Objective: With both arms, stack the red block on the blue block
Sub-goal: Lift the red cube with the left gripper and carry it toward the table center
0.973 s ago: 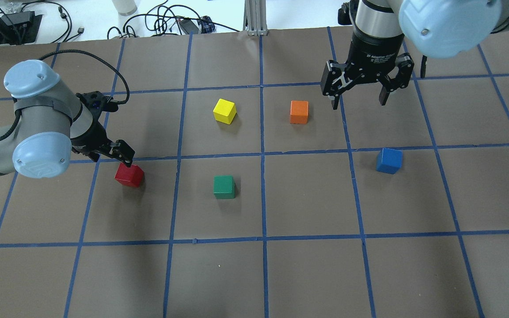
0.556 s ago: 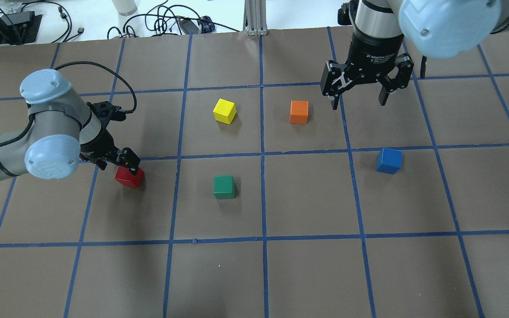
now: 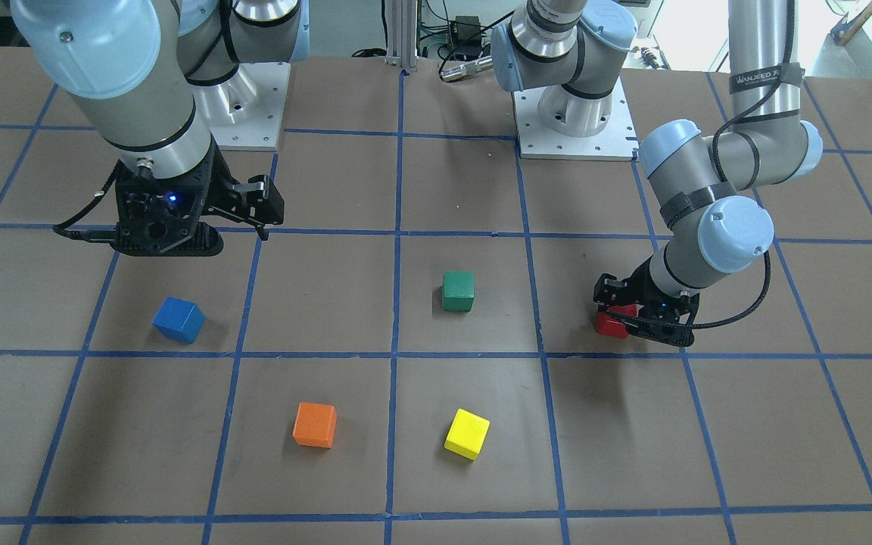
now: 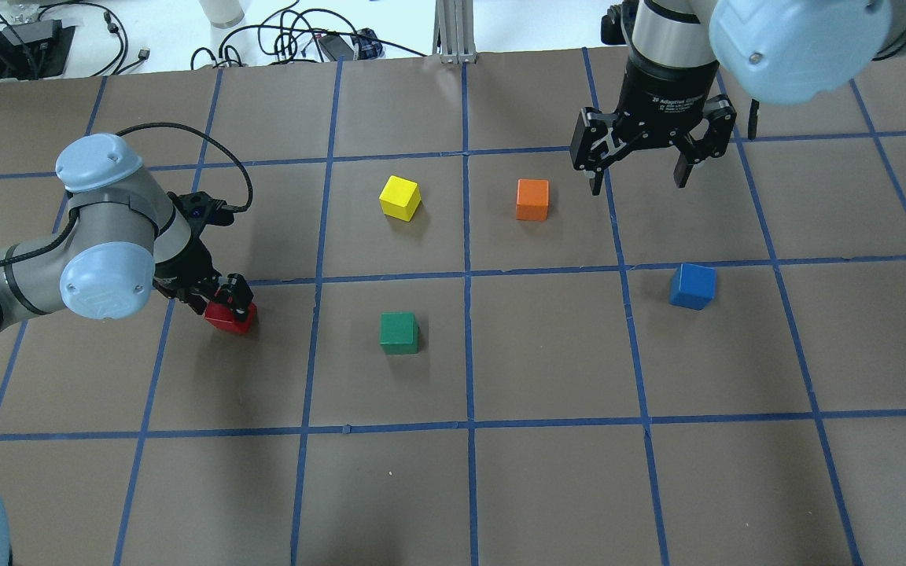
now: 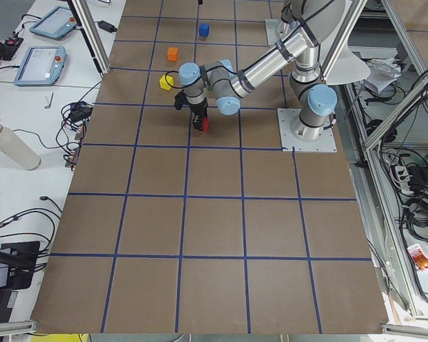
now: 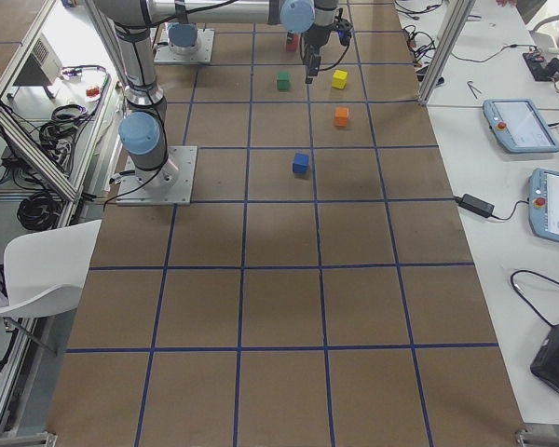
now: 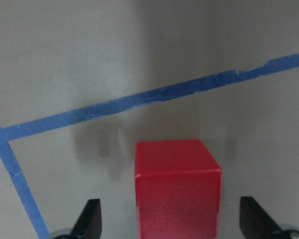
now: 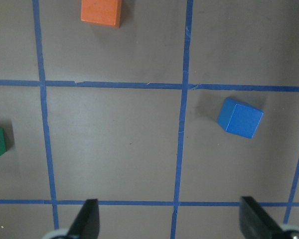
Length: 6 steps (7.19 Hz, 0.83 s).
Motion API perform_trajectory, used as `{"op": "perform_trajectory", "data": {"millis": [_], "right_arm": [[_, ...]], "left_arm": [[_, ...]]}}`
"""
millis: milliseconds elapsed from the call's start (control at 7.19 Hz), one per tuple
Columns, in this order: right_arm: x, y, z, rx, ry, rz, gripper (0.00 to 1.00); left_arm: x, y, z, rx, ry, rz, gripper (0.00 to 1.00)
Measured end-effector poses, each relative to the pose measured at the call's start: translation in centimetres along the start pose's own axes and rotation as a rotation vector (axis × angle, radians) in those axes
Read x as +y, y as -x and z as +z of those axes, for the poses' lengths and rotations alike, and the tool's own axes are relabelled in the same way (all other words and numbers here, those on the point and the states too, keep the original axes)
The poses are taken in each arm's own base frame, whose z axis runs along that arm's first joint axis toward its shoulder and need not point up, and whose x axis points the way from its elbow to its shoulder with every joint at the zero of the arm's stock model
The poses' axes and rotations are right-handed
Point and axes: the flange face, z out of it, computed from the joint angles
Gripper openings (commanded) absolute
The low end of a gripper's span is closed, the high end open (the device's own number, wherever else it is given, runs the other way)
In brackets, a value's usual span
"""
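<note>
Jaws of your left arm (image 4: 107, 228) stand spread astride the red block (image 7: 177, 172); those of the right arm (image 4: 669, 67) are spread too. Close them skewed and the block may twist away.

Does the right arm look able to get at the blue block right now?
Likely yes. The right gripper hangs open and raised, the blue block sits alone in its grid square, and nothing lies between them; the orange block is off to one side.
</note>
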Motion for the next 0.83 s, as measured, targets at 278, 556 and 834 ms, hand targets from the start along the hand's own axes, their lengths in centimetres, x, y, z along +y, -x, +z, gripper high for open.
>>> {"op": "perform_trajectory", "data": {"millis": [278, 556, 834], "right_arm": [[0.0, 0.0, 0.0, 0.000, -0.001, 0.000, 1.00], [0.0, 0.0, 0.0, 0.000, -0.001, 0.001, 1.00], [0.0, 0.0, 0.0, 0.002, 0.000, 0.002, 1.00]], "left_arm": [[0.2, 0.6, -0.3, -0.075, 0.030, 0.001, 0.00], [-0.1, 0.6, -2.4, -0.142, 0.022, 0.008, 0.00], [-1.2, -1.6, -5.4, -0.161, 0.005, 0.028, 0.00]]}}
